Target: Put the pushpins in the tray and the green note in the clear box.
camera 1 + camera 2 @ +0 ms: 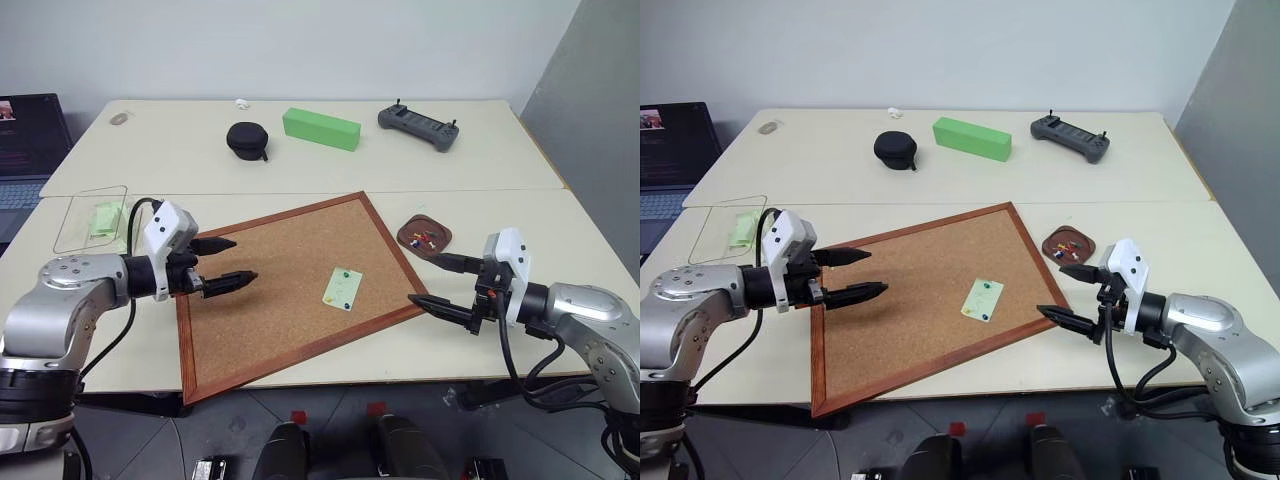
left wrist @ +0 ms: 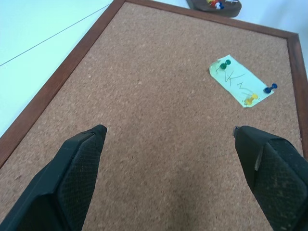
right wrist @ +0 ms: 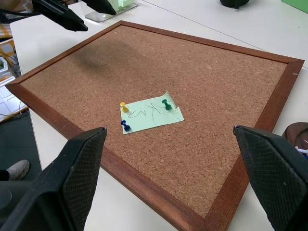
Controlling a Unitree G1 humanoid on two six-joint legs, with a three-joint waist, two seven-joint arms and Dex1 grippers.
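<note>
A pale green note [image 1: 343,288] lies on the cork board [image 1: 280,250], held by a green pushpin [image 3: 166,104], a yellow one [image 3: 124,106] and a blue one [image 3: 125,126]. The small reddish-brown tray [image 1: 425,236] sits just off the board's right corner with several pushpins in it. The clear box [image 1: 75,232] stands at the left with a green slip inside. My left gripper [image 1: 243,260] hovers open over the board's left part. My right gripper [image 1: 425,279] is open beside the board's right corner, near the tray. Both are empty.
On the far table stand a bright green block [image 1: 321,128], a black round case [image 1: 246,140] and a dark grey controller [image 1: 418,126]. A laptop [image 1: 25,150] sits at the far left. The table's front edge runs under the board's front left corner.
</note>
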